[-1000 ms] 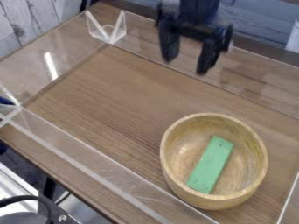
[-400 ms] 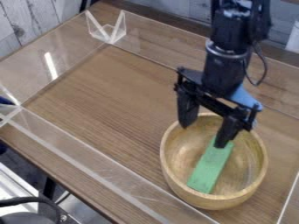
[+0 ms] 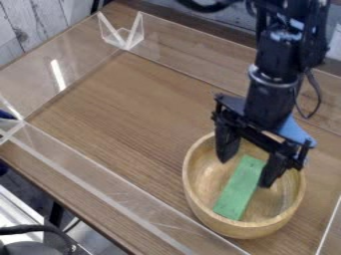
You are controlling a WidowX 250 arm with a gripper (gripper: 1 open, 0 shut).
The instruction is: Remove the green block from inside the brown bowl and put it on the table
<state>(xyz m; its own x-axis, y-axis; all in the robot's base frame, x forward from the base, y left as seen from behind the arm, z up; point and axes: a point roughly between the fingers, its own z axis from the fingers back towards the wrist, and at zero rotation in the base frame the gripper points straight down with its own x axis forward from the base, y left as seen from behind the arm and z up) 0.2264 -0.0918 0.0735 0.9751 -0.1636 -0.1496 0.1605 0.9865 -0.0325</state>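
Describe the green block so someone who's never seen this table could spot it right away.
Start at the wood-grain table with its low clear walls, then look to the near right corner for the round tan wooden bowl. Inside it lies the green block, a flat bright green bar, directly under the black gripper with its open fingers. It is the only green thing in sight.

We have one view only, so no overlap with second view to compare. Camera sits high, off near corner of bench, looking down at slant across wood top. Bench runs diagonally through frame, acrylic walls along near edge and far edge. Range is medium-close: most of bench fits, bowl at lower right almost touches frame edge. Arm enters from top right, cut off by frame. Pale planks show at top left.
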